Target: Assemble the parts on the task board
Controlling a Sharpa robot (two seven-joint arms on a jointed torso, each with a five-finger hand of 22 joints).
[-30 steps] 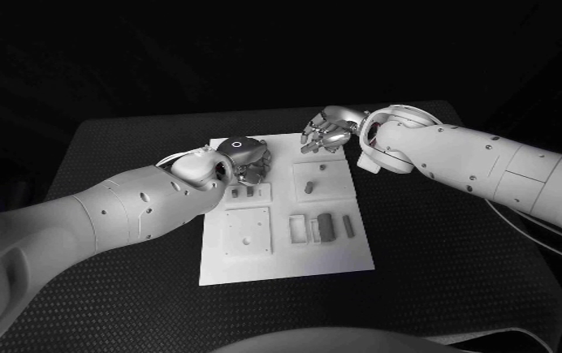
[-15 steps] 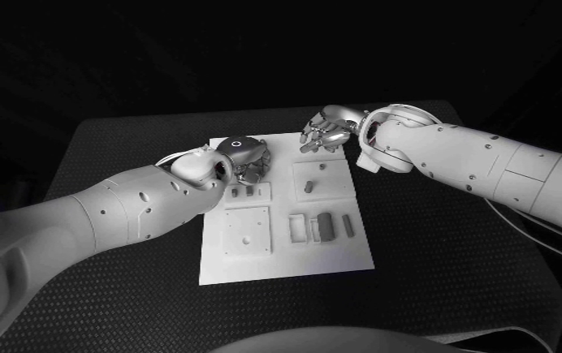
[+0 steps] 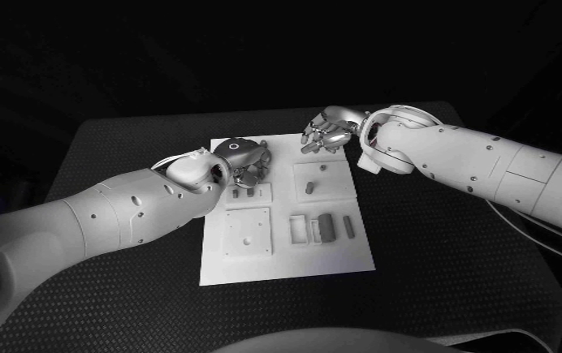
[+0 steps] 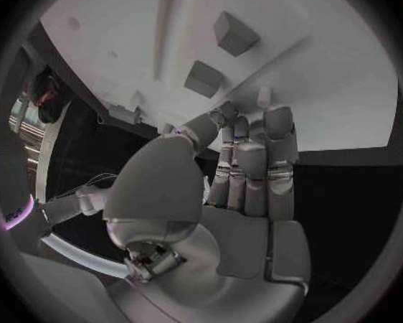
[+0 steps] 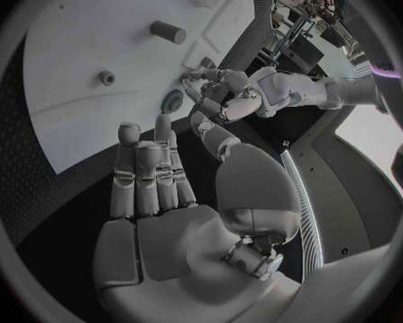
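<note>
Task board [image 3: 339, 260], two hands above

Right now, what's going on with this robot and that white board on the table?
The robot is working on the task board, which carries small grey parts. Its left hand hovers over the board's far left corner, near two small blocks. Its right hand hangs at the far edge, holding nothing. Whether the left hand holds anything can't be told.

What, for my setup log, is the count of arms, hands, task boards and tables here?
Arms: 2 (left arm, right arm)
Hands: 2 (left hand, right hand)
Task board: 1
Table: 1
Total: 6
</note>
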